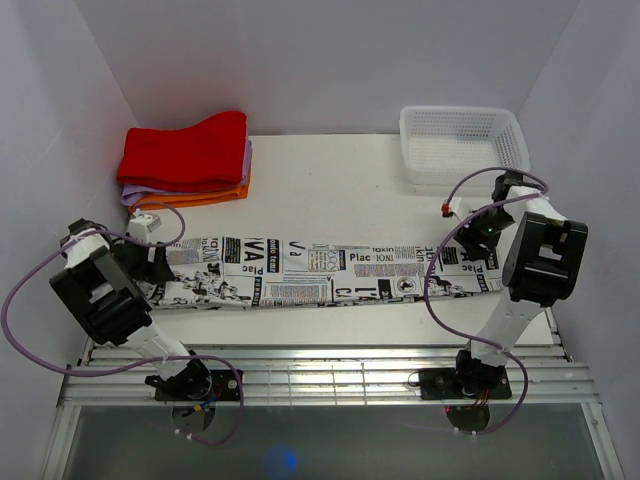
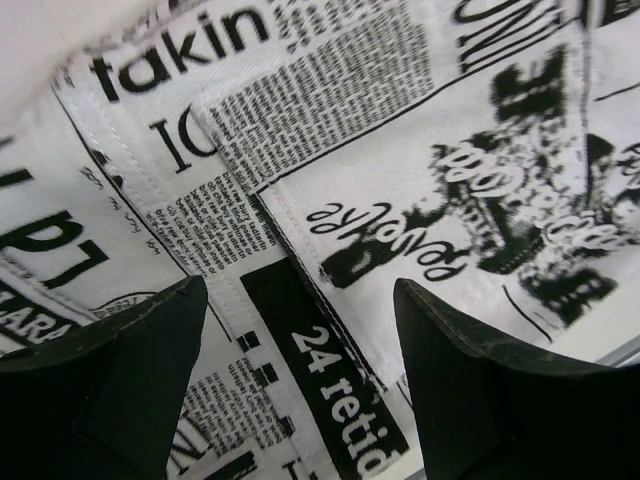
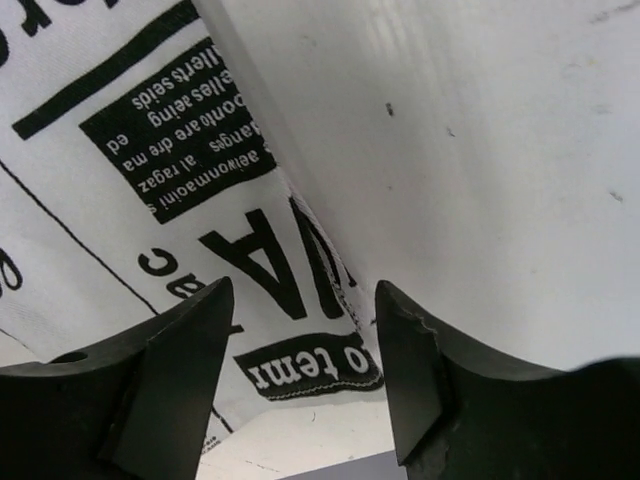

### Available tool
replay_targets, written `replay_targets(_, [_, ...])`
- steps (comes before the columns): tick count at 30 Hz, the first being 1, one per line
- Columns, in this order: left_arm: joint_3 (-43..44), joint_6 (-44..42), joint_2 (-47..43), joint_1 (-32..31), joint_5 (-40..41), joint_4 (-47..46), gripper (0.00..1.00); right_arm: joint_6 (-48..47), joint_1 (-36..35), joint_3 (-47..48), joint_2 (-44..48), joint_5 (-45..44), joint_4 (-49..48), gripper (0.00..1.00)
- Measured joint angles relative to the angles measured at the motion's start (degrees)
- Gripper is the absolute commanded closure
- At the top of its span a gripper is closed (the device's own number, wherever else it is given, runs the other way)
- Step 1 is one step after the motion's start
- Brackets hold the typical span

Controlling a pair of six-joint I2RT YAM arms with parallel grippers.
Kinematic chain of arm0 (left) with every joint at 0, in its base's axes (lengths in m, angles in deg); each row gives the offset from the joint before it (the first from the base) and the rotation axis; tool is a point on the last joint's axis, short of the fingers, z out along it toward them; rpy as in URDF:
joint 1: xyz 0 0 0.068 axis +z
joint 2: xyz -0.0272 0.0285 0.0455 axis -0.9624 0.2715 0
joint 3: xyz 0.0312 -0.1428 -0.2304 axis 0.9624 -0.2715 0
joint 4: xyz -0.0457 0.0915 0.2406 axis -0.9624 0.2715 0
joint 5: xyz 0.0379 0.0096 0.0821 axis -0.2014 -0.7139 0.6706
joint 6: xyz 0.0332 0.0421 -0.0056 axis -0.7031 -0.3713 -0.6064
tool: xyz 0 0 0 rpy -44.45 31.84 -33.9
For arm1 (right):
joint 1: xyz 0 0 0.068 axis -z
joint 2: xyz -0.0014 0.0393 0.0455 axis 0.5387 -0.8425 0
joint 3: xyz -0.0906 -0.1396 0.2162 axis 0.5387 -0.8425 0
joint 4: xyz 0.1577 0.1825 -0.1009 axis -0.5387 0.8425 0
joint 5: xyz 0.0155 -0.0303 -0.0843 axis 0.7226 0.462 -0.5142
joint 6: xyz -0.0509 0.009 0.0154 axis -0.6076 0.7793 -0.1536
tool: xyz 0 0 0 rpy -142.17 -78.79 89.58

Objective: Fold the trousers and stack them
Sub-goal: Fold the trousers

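Rails of ribbed metal [image 1: 320,372] are seen at the near edge, with both arm bases bolted to them and looping purple cables [image 1: 30,300] trailed around each arm. Just beyond, the long white fabric trousers printed with black newspaper text and pictures [image 1: 300,272] are laid flat across the white table [image 1: 340,190], stretched from left to right between the two arms.

The left gripper [image 1: 150,262] is held low over the left end of the trousers. In the left wrist view its black fingers [image 2: 150,360] are spread wide above the seamed cloth, and nothing is pinched. The right gripper [image 1: 478,240] is set at the right end. Its fingers [image 3: 180,360] are parted over the hem where the cloth meets bare table, and no fabric is clamped.

Farther back on the left, a folded red cloth [image 1: 188,150] is stacked on a purple cloth [image 1: 247,160] and an orange cloth [image 1: 200,197], well apart from the trousers. A white plastic mesh basket [image 1: 440,172] is placed in the far right corner, behind the right arm.
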State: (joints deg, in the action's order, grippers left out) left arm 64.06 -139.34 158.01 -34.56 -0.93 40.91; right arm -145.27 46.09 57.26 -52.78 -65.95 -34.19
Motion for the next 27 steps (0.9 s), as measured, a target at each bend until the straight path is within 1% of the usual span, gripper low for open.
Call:
replay_targets(3, [2.73, -5.81, -3.52, 0.04, -3.41, 5.05, 0.14, 2.03, 0.57, 1.38, 1.38, 0.13, 0.46, 0.34])
replay_targets(7, [2.73, -15.28, -13.92, -0.72, -6.49, 11.15, 0.18, 4.42, 1.09, 3.52, 6.73, 2.47, 4.57, 0.37])
replay_targets(10, [-1.42, -20.90, -22.32, -3.69, -6.58, 13.33, 0.23, 6.47, 1.11, 2.80, 10.08, 4.72, 7.67, 0.39])
replay_targets(13, [-8.39, -22.23, -26.32, -8.02, -5.68, 13.92, 0.28, 9.03, 1.05, -1.99, 11.15, 6.14, 7.45, 0.41])
replay_targets(14, [-10.80, -21.99, -26.58, -9.51, -5.11, 13.73, 0.34, 9.86, 1.01, -3.96, 10.60, 6.12, 7.21, 0.41])
replay_targets(16, [-15.13, -20.96, -26.34, -12.13, -3.23, 12.48, 0.42, 11.61, 1.01, -7.69, 8.74, 5.84, 6.45, 0.42])
replay_targets(17, [-17.35, -20.59, -26.25, -13.16, -2.05, 11.52, 0.49, 12.28, 1.05, -9.31, 7.54, 5.40, 5.77, 0.42])
replay_targets(18, [-19.45, -20.22, -26.08, -14.05, -0.35, 10.71, 0.53, 13.00, 1.09, -10.69, 6.32, 4.92, 5.09, 0.42])
replay_targets(21, [-24.41, -19.65, -24.44, -14.95, 4.46, 8.52, 0.67, 14.88, 1.51, -11.02, 6.08, 4.37, 3.30, 0.43])
replay_targets(23, [-25.66, -19.69, -23.23, -14.84, 7.21, 7.67, 0.68, 15.41, 1.92, -11.47, 6.34, 4.50, 2.67, 0.44])
replay_targets(24, [-25.73, -19.80, -23.10, -14.78, 7.72, 7.65, 0.66, 15.56, 2.14, -11.78, 6.54, 4.59, 2.32, 0.44])
replay_targets(26, [-25.49, -20.76, -23.71, -14.78, 8.37, 8.46, 0.60, 15.65, 2.91, -12.81, 7.34, 4.72, 1.42, 0.44])
replay_targets(27, [-24.70, -21.35, -23.93, -14.75, 8.50, 10.14, 0.54, 15.56, 3.41, -13.22, 7.72, 4.59, 1.16, 0.45])
